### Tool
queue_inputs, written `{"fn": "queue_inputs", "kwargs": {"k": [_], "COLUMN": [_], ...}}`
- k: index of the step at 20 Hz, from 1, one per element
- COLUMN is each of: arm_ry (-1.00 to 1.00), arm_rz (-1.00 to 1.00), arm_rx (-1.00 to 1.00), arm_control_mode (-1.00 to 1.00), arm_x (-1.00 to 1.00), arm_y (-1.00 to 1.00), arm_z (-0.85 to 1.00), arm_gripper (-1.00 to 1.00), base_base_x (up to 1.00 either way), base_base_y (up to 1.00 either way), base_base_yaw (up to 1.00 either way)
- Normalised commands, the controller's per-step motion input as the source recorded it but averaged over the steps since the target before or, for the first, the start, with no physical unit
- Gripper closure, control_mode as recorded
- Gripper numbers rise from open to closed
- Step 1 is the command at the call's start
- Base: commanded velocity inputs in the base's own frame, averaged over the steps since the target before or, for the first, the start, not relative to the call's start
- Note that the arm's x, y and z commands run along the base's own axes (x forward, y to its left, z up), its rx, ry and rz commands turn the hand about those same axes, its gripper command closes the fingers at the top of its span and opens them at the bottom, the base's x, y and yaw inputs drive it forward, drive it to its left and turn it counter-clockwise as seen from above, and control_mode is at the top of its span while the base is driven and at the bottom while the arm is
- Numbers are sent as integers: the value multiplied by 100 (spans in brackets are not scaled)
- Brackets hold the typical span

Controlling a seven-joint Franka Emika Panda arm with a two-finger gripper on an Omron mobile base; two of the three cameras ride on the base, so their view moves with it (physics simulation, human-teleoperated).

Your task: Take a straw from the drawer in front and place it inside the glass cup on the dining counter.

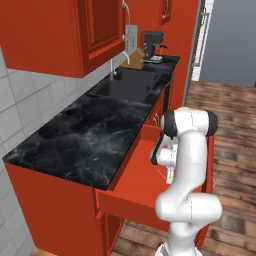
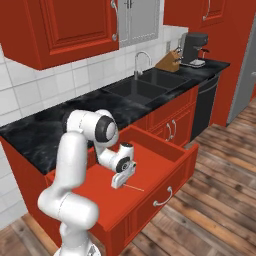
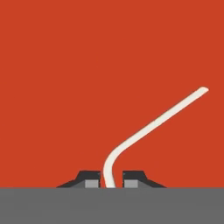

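The red drawer stands pulled out below the black counter, its flat red floor showing. The thin pale straw lies on that floor; its bent end runs down between my two dark fingertips. My gripper is open around the straw, low inside the drawer. In the right base view the hand points down at the drawer floor, and a thin pale line of straw sticks out to its right. The glass cup and the dining counter are out of view.
A black marble counter with a sink and faucet runs along the wall behind the drawer. A coffee machine and knife block stand at its far end. Red upper cabinets hang above. Wooden floor lies to the right.
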Motion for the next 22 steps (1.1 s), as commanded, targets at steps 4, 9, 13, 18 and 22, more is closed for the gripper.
{"fn": "queue_inputs", "kwargs": {"k": [4,9,13,18,22], "arm_ry": [0,0,0,0,0], "arm_rz": [1,0,0,0,0], "arm_rx": [17,6,0,0,0], "arm_control_mode": [-100,-100,-100,-100,-100], "arm_x": [0,0,-4,-6,-18], "arm_y": [-1,0,0,0,0], "arm_z": [100,100,100,100,100], "arm_gripper": [100,100,100,100,100], "base_base_x": [0,0,0,0,0], "base_base_y": [0,0,0,0,0], "base_base_yaw": [0,0,0,0,0]}}
